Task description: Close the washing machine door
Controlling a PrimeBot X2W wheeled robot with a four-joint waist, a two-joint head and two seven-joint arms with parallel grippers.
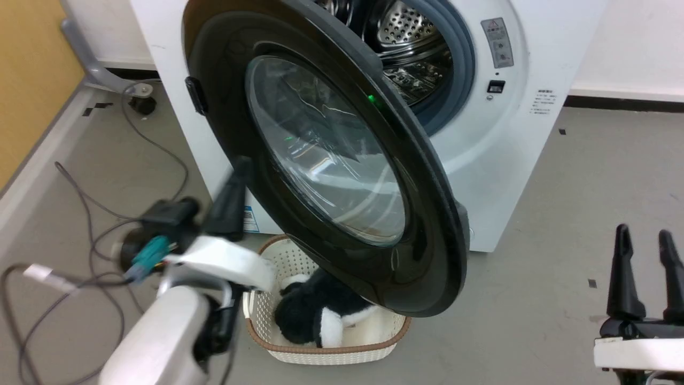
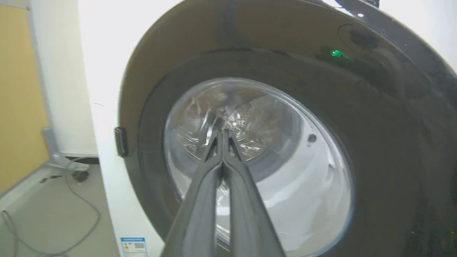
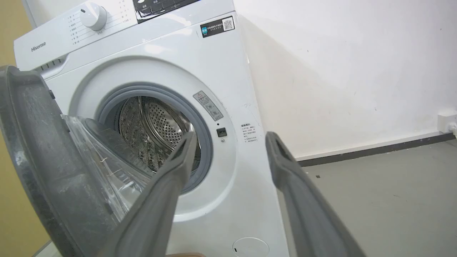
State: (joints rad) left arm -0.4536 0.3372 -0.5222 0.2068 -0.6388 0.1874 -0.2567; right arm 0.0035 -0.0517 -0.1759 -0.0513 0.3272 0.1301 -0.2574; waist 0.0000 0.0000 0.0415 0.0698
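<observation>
Half open, the door (image 1: 326, 160) hung off the machine's (image 1: 513, 133) left edge. Left gripper (image 2: 222, 135) had its fingers pinched together right by the glass. Right gripper (image 1: 643, 233) sat spread wide, well apart. Pushing that near the hinge, the tips could've skidded off the slick glass, so the latch might not catch.

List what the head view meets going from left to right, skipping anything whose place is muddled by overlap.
In order: yellow wall → left tool → washing machine door → right tool.
</observation>
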